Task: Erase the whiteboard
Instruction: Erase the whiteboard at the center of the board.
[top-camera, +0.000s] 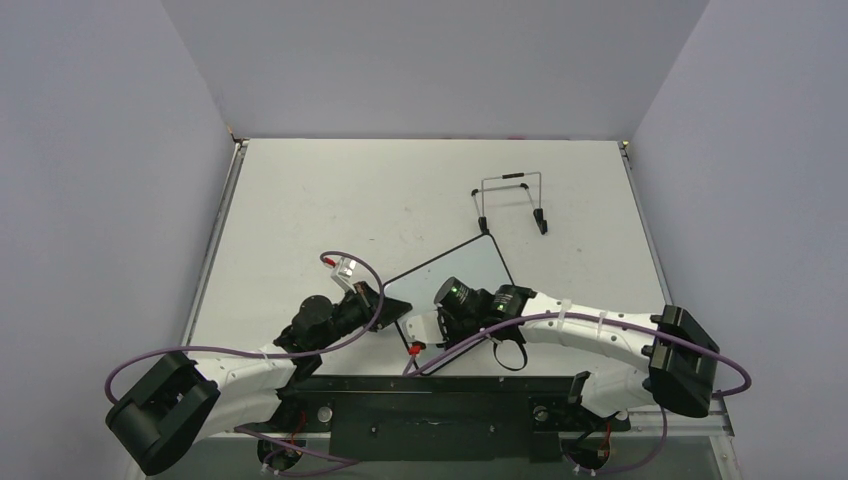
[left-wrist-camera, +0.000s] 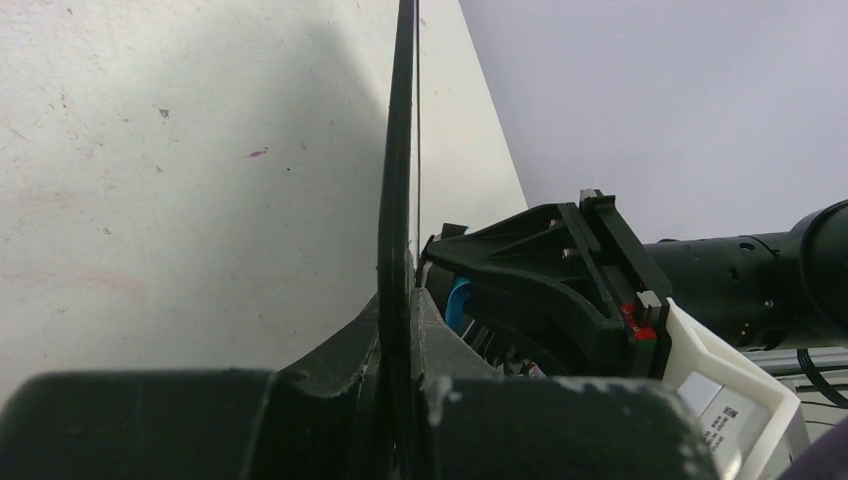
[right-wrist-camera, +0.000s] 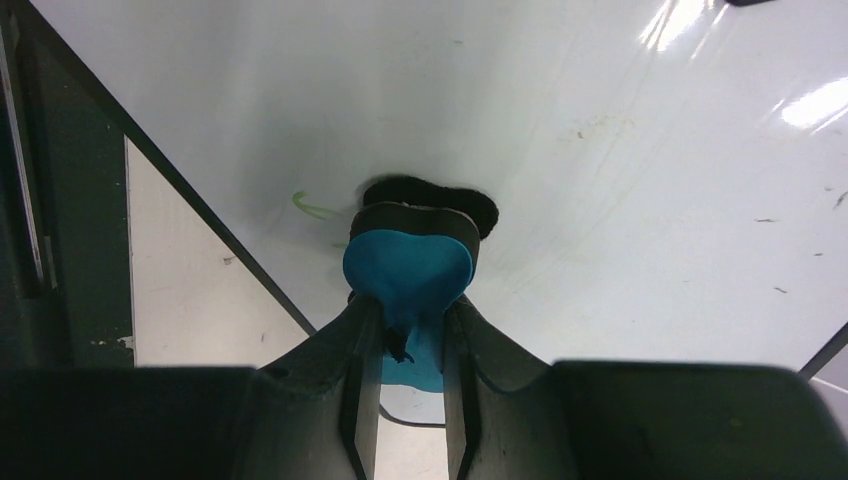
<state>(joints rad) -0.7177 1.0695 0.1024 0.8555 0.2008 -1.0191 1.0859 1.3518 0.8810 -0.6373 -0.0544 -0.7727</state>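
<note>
Now | left gripper (left-wrist-camera: 398, 340) clamps whiteboard (top-camera: 460, 268) edge | right gripper (right-wrist-camera: 410, 335) pinches eraser (right-wrist-camera: 408, 262)

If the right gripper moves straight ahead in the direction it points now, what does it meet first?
The glossy white black-framed whiteboard: the small blue-and-black eraser held by the right gripper appears pressed against its surface, beside a faint green mark.

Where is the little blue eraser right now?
In the right wrist view the eraser sits pinched in the right tool, its pad pressed on the whiteboard beside a faint green mark.
</note>
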